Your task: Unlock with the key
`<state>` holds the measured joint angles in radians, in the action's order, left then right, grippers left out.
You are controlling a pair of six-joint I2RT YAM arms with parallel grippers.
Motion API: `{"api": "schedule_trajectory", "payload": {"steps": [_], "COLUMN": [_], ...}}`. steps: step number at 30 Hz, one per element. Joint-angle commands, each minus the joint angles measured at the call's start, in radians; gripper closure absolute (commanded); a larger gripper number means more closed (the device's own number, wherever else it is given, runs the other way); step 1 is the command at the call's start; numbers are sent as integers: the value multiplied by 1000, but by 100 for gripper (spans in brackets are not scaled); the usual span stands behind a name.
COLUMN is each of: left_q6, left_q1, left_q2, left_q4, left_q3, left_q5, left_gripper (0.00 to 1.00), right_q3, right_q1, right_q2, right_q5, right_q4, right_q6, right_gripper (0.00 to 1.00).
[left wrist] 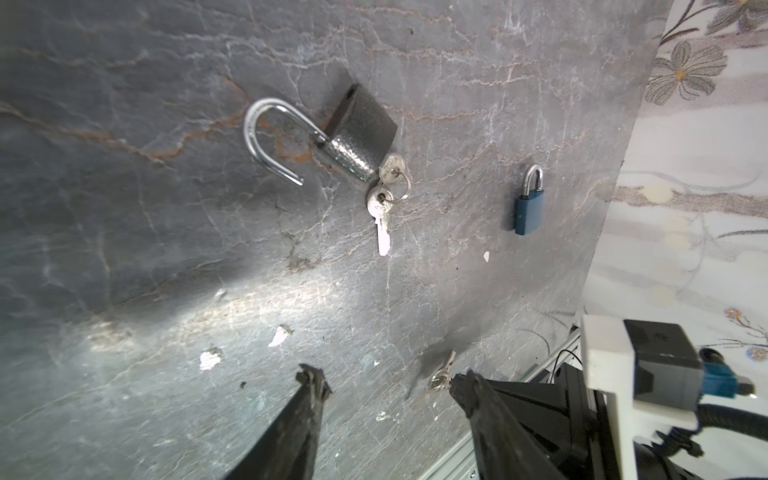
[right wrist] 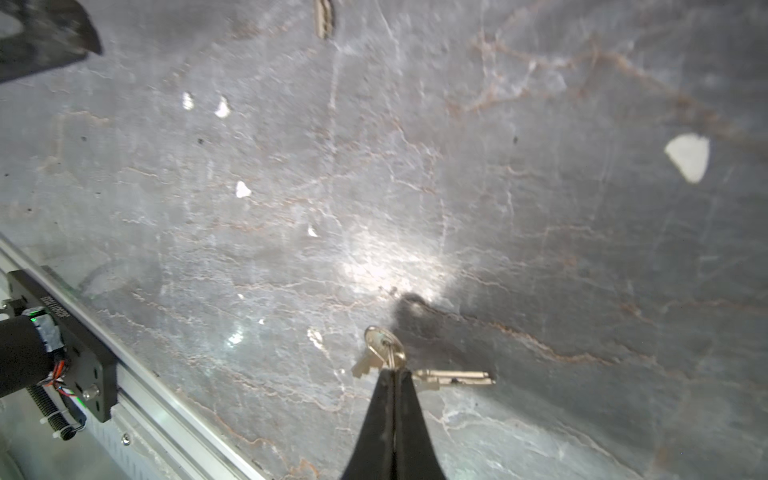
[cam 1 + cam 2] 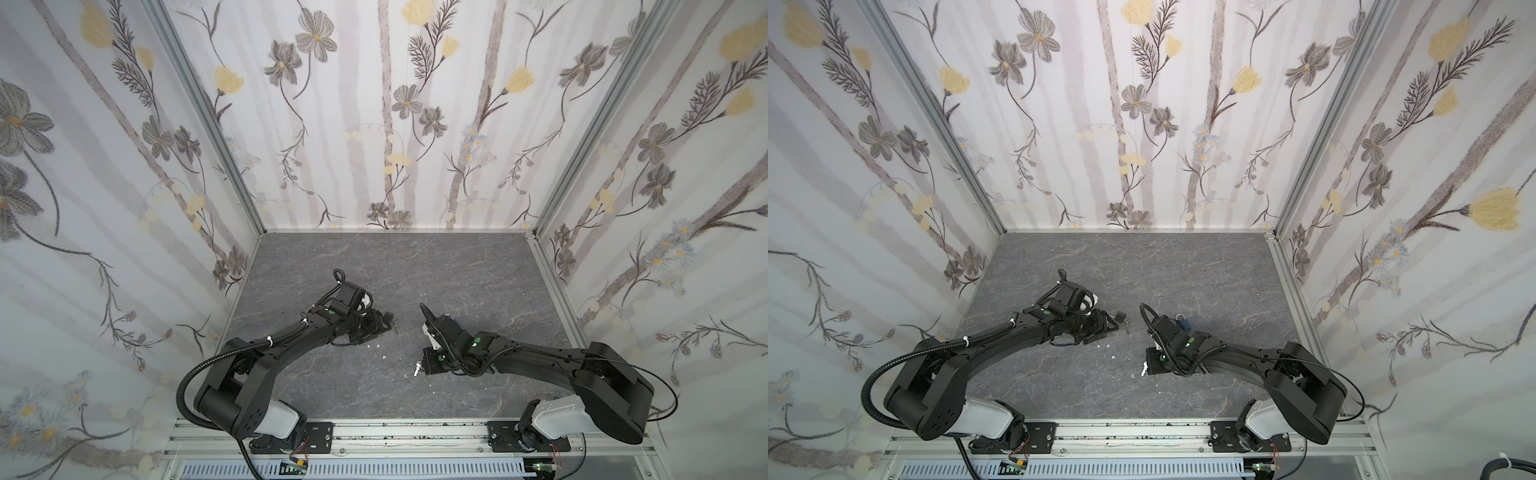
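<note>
Both top views: bright, even, diffuse light on the floral walls (image 3: 374, 124); wide-angle splay toward the frame borders. Wrist views: dimmer, with a hot glare patch on the grey veined tabletop (image 2: 395, 266) and a dark shadow beside the keys (image 2: 382, 349); near foreground soft, slightly blurred.

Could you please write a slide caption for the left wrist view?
Open left gripper facing grey padlock, shackle released, key inserted; blue padlock closed nearby.

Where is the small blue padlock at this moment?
In a top view the small blue padlock lies on the grey table, right of centre, just beyond the right arm's wrist.
</note>
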<state>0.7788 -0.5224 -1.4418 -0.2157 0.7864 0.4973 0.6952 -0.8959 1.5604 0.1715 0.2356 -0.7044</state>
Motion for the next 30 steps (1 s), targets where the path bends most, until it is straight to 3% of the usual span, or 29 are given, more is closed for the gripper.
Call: {"api": "schedule_trajectory", "payload": {"steps": [1, 6, 14, 20, 30], "left_q6": [-9, -12, -21, 32, 146], "left_q1": [-1, 1, 8, 9, 4], "left_q2": [28, 101, 245, 287, 269], "left_q4": [10, 33, 185, 396, 741], "left_q3": [14, 14, -11, -57, -93], "left_q5": [-18, -21, 64, 173, 344], "left_gripper": [43, 43, 43, 44, 28], "right_q3": [41, 94, 140, 181, 225], "right_q1": [10, 60, 152, 185, 199], "right_q2": [-35, -101, -217, -260, -276], "right_q5": [-28, -9, 36, 122, 250], "right_q4": [-32, -21, -17, -22, -67], "right_q6": [45, 97, 161, 205, 223], "right_gripper": [100, 100, 100, 100, 100]}}
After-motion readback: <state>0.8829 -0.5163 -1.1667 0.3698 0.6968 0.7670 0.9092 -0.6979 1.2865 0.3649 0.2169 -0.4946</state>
